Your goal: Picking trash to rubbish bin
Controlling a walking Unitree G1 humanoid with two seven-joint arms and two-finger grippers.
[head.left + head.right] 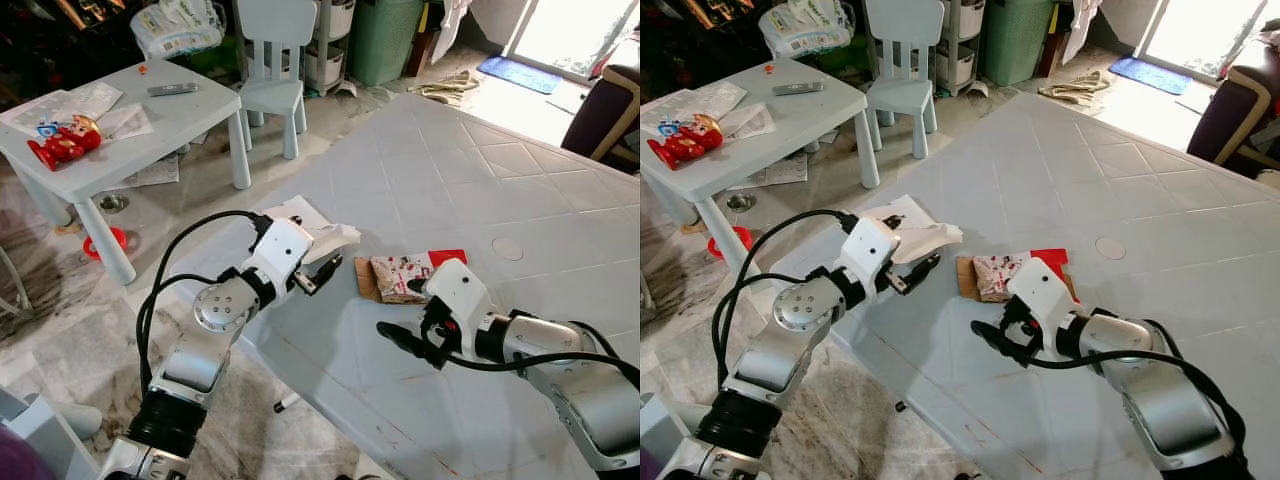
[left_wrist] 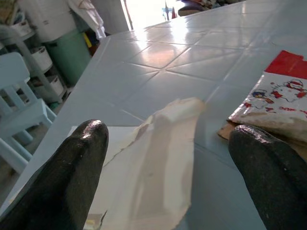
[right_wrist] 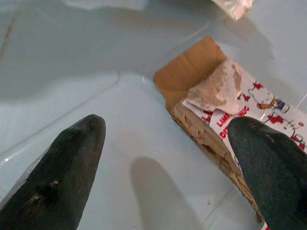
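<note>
1. The left gripper has its jaws spread wide and empty, with the crumpled white paper lying between and just beyond its fingertips.
2. The right gripper also has its jaws wide and empty; the torn printed carton sits beside one fingertip, ahead and off to one side, not centred.
3. The paper lies near the worktop edge, its long axis running roughly along the left jaws' reach.
4. The carton rests just beside the paper, nearer the right arm.
5. Judgement: the left arm is better lined up; a short advance should bracket the paper.
</note>
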